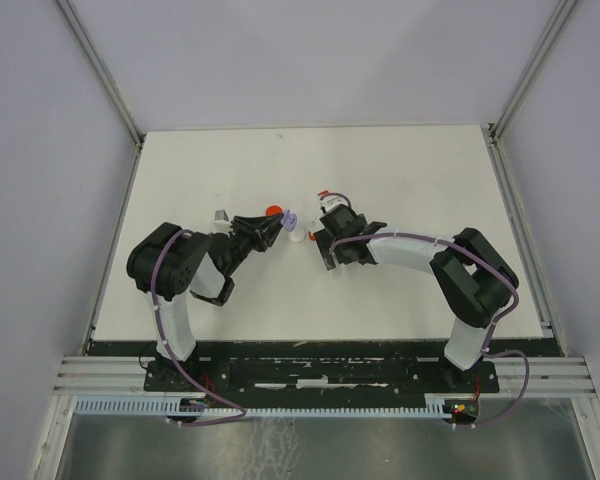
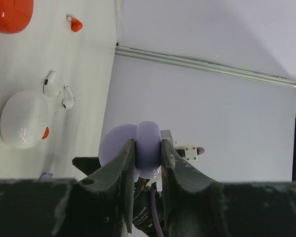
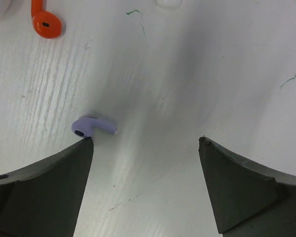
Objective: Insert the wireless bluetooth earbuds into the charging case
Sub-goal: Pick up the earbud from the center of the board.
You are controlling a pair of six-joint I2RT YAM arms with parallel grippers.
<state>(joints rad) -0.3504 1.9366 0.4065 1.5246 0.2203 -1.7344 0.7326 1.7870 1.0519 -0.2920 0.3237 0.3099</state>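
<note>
My left gripper (image 2: 148, 144) is shut on the lavender charging case (image 2: 149, 150) and holds it lifted off the table; it also shows in the top view (image 1: 289, 217). My right gripper (image 3: 145, 139) is open and low over the table, with a lavender earbud (image 3: 92, 126) lying at its left fingertip (image 3: 84, 148). A red earbud (image 3: 45, 22) lies farther off. In the left wrist view two white earbuds (image 2: 52, 83) (image 2: 67, 98) lie next to a white case (image 2: 23, 120), and a red earbud (image 2: 75, 23) lies near a red case (image 2: 10, 15).
The two grippers (image 1: 278, 225) (image 1: 322, 250) face each other closely at the table's middle. A second small red piece (image 2: 45, 132) lies against the white case. The red case (image 1: 274, 209) sits just behind the left gripper. Walls enclose the table on three sides.
</note>
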